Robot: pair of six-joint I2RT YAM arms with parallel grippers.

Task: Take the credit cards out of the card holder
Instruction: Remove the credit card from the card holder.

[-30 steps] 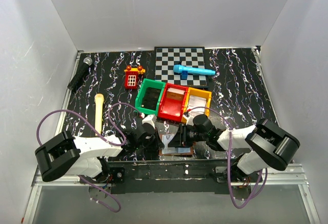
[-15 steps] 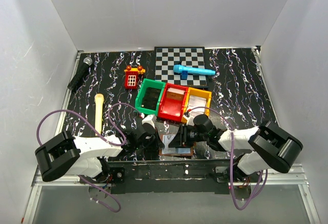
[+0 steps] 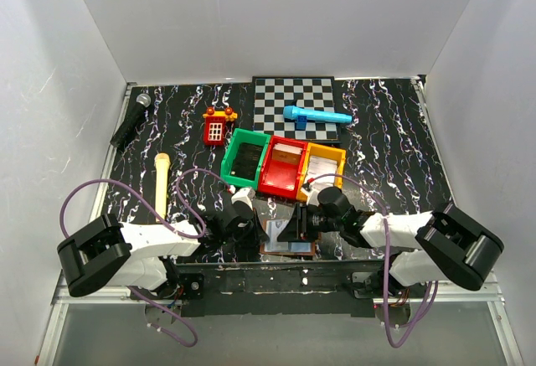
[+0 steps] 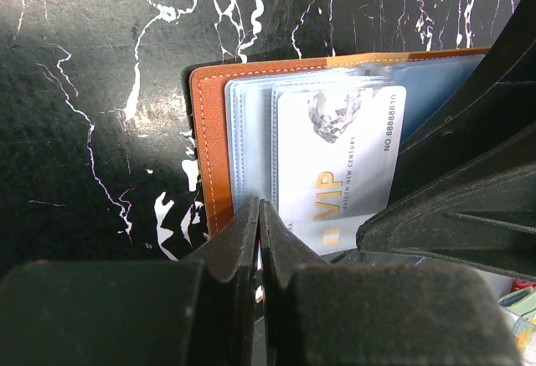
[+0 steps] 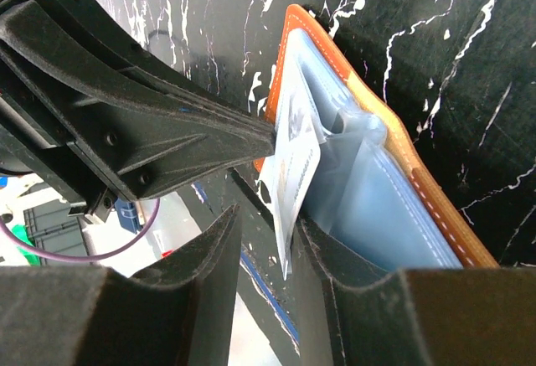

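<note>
the card holder lies open on the black marbled table, at its near edge, between the 2 arms and just in front of the red bin.

in the left wrist view its brown border frames a stack of pale blue pockets, and 1 whitish credit card printed "vip" lies on top of them. the left gripper is closed, its 2 fingers pressed together, with the tips at the near edge of the pockets just beside the card's corner. whether a pocket leaf is nipped between them cannot be told.

the right gripper comes in from the opposite side with its jaws partly apart. in its wrist view the card stands on edge, sticking out of a blue pocket into the gap between the 2 fingers. it sits close against the right-hand finger and apart from the other, so it is not clamped. the tip of the left gripper points at the same pocket edge from the left of that view.
</note>
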